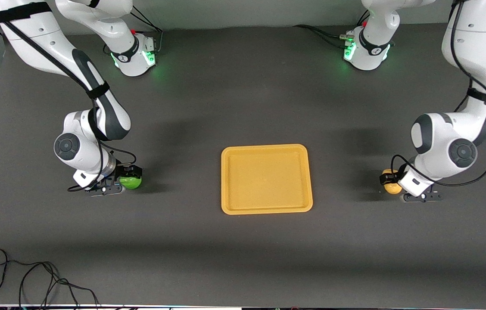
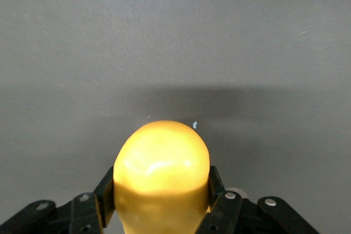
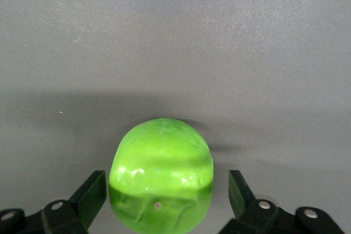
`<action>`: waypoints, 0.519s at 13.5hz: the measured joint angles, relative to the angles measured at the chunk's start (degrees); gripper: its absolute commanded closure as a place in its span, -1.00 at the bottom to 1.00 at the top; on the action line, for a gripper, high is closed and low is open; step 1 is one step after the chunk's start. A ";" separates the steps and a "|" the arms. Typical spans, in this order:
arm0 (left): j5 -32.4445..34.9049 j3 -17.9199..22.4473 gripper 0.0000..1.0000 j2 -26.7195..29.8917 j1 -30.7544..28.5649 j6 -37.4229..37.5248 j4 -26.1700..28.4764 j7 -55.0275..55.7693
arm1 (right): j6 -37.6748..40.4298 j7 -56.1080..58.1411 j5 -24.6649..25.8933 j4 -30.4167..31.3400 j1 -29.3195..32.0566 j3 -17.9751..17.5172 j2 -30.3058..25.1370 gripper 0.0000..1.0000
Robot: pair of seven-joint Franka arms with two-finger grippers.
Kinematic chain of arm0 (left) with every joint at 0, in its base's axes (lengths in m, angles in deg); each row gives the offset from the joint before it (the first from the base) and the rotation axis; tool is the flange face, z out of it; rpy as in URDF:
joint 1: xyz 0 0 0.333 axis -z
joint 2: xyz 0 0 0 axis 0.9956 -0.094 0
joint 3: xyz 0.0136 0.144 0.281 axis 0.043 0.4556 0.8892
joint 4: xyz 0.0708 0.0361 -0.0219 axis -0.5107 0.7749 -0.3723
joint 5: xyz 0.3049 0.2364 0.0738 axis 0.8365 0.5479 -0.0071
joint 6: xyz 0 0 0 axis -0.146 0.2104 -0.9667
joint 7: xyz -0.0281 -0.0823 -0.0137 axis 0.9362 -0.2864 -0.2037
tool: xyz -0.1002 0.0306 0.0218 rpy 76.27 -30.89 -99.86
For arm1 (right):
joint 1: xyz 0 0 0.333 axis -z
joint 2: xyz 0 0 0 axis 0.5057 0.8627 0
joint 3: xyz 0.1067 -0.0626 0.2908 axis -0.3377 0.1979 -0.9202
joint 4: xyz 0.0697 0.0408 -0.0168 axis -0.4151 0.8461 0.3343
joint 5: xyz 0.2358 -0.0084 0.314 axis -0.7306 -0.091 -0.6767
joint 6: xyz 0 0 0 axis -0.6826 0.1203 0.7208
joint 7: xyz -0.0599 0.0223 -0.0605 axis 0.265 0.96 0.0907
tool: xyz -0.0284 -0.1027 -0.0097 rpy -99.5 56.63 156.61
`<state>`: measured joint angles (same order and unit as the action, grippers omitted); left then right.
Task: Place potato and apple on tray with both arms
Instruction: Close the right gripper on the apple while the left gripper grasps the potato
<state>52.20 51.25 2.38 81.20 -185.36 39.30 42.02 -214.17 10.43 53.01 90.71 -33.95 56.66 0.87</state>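
Note:
The yellow potato (image 1: 390,181) lies toward the left arm's end of the table. My left gripper (image 1: 392,183) is shut on it, and its fingers (image 2: 107,190) press both sides of the potato (image 2: 162,168) in the left wrist view. The green apple (image 1: 131,182) lies toward the right arm's end. My right gripper (image 1: 129,180) is low around it and open. In the right wrist view its fingers (image 3: 93,193) stand apart from the apple (image 3: 160,171) with a gap on each side. The yellow-orange tray (image 1: 266,210) lies flat between the two, with nothing on it.
A black cable (image 1: 32,280) lies looped on the table near the front camera at the right arm's end. The two arm bases (image 1: 135,56) stand along the table edge farthest from the front camera.

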 measured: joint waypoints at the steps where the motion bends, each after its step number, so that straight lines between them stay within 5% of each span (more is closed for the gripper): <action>1: 0.00 -0.18 1.00 1.15 0.01 5.67 -3.15 -0.01 | -0.08 0.00 0.00 -0.02 0.00 0.01 0.33 -0.61; 4: 0.00 -1.52 1.00 3.66 0.09 22.32 -13.86 -0.01 | -0.22 -0.02 0.00 -0.18 0.00 0.04 0.43 -0.16; 7: -0.03 -4.12 1.00 4.06 0.22 30.83 -22.08 0.08 | -0.64 -0.14 0.01 -0.53 0.00 0.07 0.25 0.25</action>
<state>52.17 47.13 6.45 81.42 -154.53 17.22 42.10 -214.81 10.29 53.01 90.18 -33.95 56.73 1.13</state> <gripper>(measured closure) 0.326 0.260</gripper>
